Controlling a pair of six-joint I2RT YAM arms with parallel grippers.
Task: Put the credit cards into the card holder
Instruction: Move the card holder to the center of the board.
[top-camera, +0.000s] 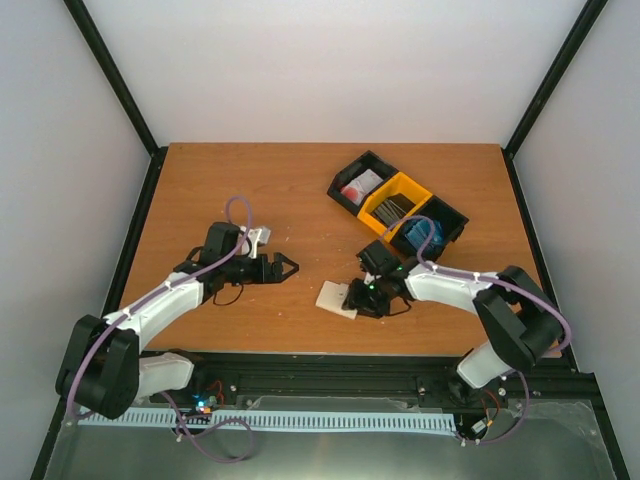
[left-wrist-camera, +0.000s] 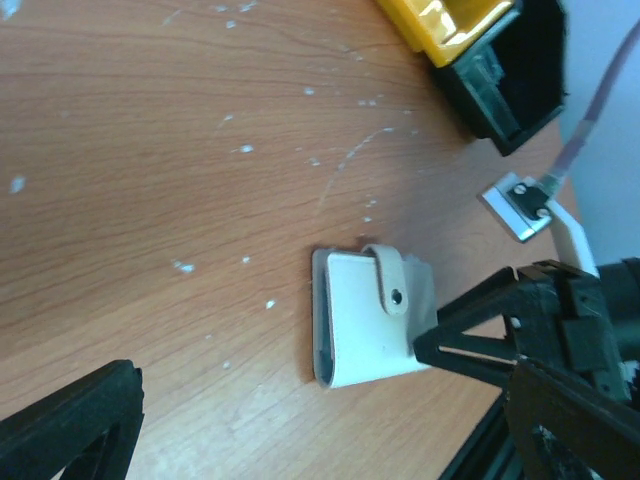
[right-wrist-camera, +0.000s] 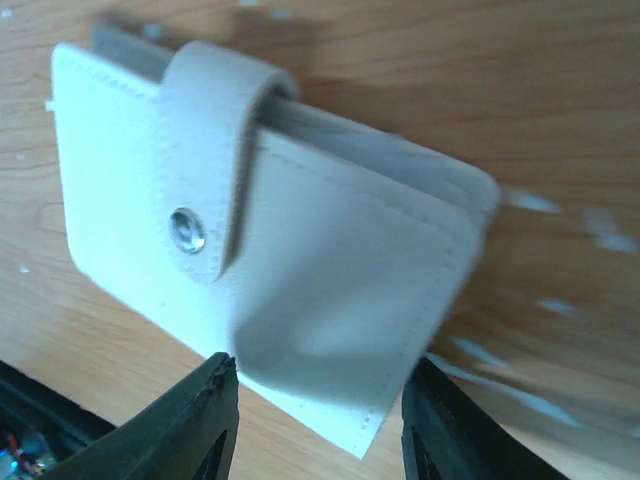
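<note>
The card holder (top-camera: 334, 298) is a beige wallet lying folded on the table, its strap snapped over the front. It shows in the left wrist view (left-wrist-camera: 365, 325) and fills the right wrist view (right-wrist-camera: 270, 240). My right gripper (top-camera: 358, 297) is open just above it, and its fingers straddle the wallet's near corner (right-wrist-camera: 318, 390). My left gripper (top-camera: 287, 267) is open and empty to the wallet's left (left-wrist-camera: 275, 362), apart from it. The credit cards lie in the yellow bin at the back right.
Three joined bins stand at the back right: a black one with red and white items (top-camera: 358, 186), a yellow one (top-camera: 394, 203) and a black one (top-camera: 445, 222) with a blue packet. The yellow bin (left-wrist-camera: 450, 20) and a black bin (left-wrist-camera: 515, 85) also show in the left wrist view.
</note>
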